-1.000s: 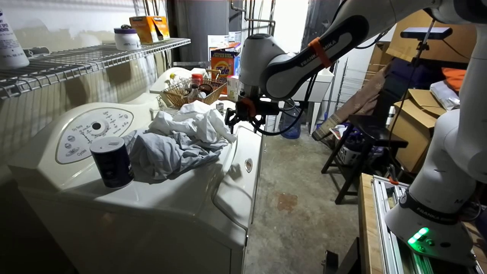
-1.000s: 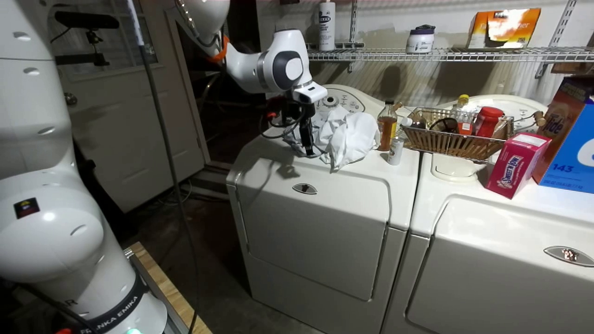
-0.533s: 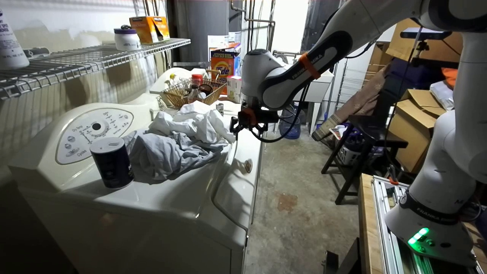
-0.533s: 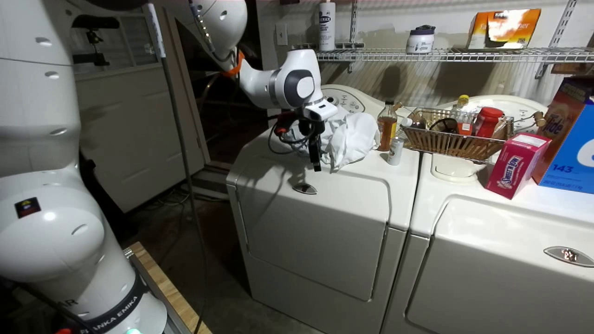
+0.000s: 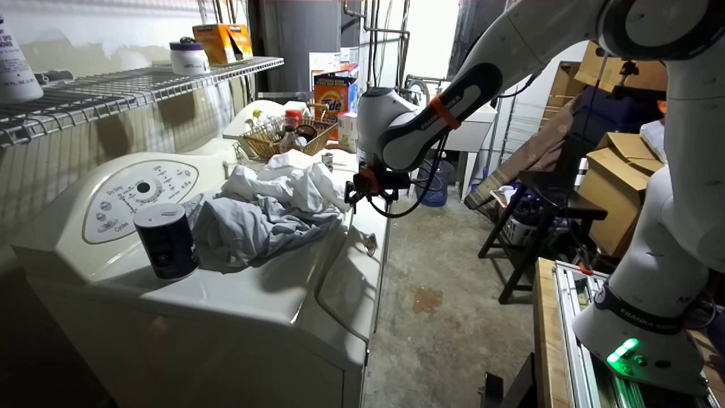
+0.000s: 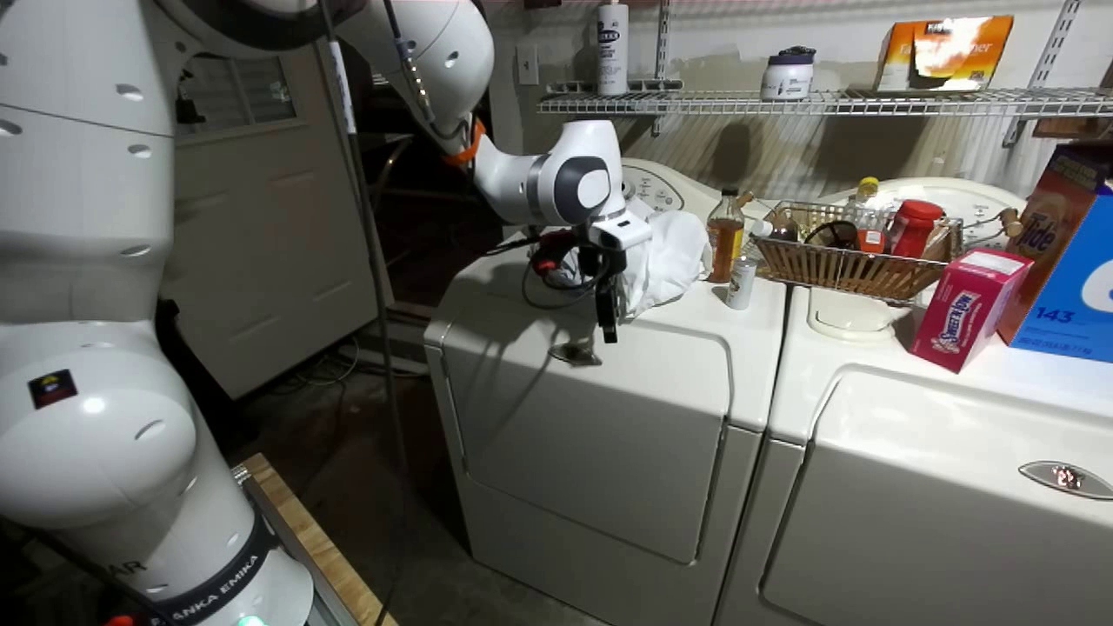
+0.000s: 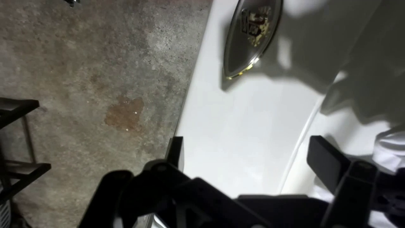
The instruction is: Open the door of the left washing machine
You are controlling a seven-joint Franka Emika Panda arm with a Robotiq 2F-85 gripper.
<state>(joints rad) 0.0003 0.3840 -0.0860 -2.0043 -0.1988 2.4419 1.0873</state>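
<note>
Left washing machine (image 5: 249,292): white box, likely heavy. Door (image 6: 587,435) on its front, closed, 7 o'clock of cloth (image 6: 669,261) in exterior view; white panel probably metal, stiff, smooth, slippery, light enough to swing. Best pull perhaps at edge (image 6: 709,487), 4 o'clock; hinge side unclear. End effector (image 7: 246,145): jaws spread wide, pinching nothing, near door top; contact unclear. Badge (image 7: 253,38) at jaws' 12 o'clock, wrist view.

Right of my hand (image 7: 250,154), I read "Tide" on the orange box (image 5: 331,102), "Sweet'N Low" on the pink box (image 6: 967,315), "143" on blue cardboard (image 6: 1071,296); left of it, "FRANKA" on my base (image 5: 645,334).
</note>
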